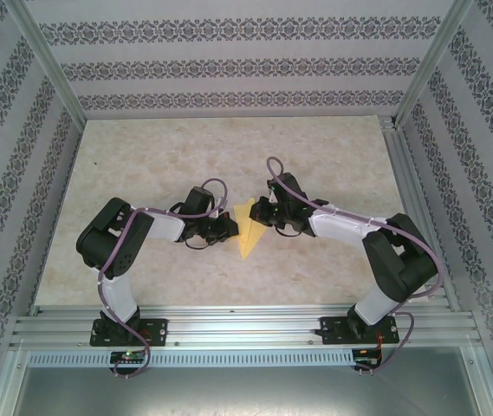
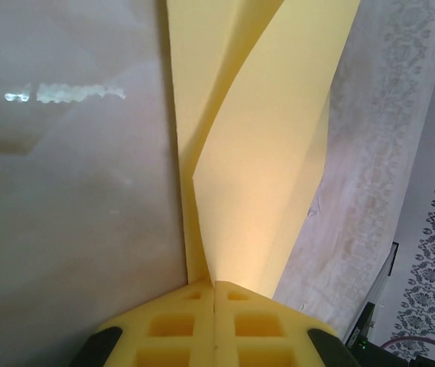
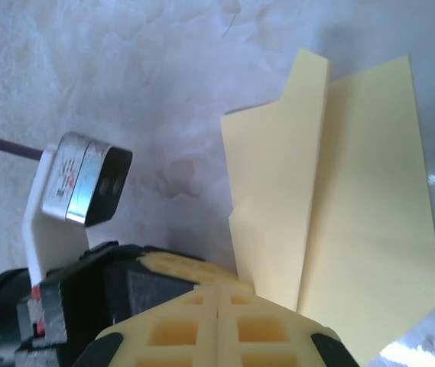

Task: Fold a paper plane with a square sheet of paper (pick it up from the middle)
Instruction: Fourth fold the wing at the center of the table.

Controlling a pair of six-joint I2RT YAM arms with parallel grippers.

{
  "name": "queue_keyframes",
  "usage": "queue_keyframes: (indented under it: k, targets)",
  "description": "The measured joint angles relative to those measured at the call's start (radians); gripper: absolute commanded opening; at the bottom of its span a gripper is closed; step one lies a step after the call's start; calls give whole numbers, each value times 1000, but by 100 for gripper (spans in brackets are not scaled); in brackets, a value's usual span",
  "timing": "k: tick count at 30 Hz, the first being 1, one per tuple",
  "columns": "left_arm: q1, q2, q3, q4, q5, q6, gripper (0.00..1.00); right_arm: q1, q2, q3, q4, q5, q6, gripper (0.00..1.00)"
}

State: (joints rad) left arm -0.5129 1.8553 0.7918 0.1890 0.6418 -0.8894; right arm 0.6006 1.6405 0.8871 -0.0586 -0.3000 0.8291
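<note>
Paper plane [image 1: 248,229], one, between two pairs of jaws.

Lab rig, aluminium frame [image 1: 229,325], patterned walls [image 1: 229,65]

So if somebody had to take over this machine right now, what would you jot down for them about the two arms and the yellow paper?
Left end effector: shut, pinching the paper plane where its folds converge.
Right end effector: shut, at the plane's other side. I can't tell whether it actually grips the plane.
Where: the plane is at the middle of the table, between the two end effectors, with its tip pointing towards the near edge.
Done: the sheet is already folded into a pointed kite shape with overlapping flaps.
Left: probably the last folds and pressing the creases, then releasing.
</note>
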Motion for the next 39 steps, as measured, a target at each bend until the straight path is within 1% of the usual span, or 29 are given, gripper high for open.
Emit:
queue_keyframes:
  k: [5,15,21,24,28,33,39]
  targets:
    - [0,0,1,-4,0,0,4,0,124,28,48,-39,0,3]
    - [0,2,7,-13,0,0,4,12,233,26,104,-71,13,2]
    - [0,3,10,-21,0,0,4,12,232,29,104,-66,11,3]
    - [0,3,12,-23,0,3,4,13,223,44,60,-56,0,3]
    - [0,3,12,-24,0,4,4,7,200,92,-11,-47,-29,4]
    - [0,3,12,-24,0,7,5,-14,196,161,-32,-42,-55,4]
    - [0,3,12,-24,0,7,4,-30,266,201,-38,-38,-66,3]
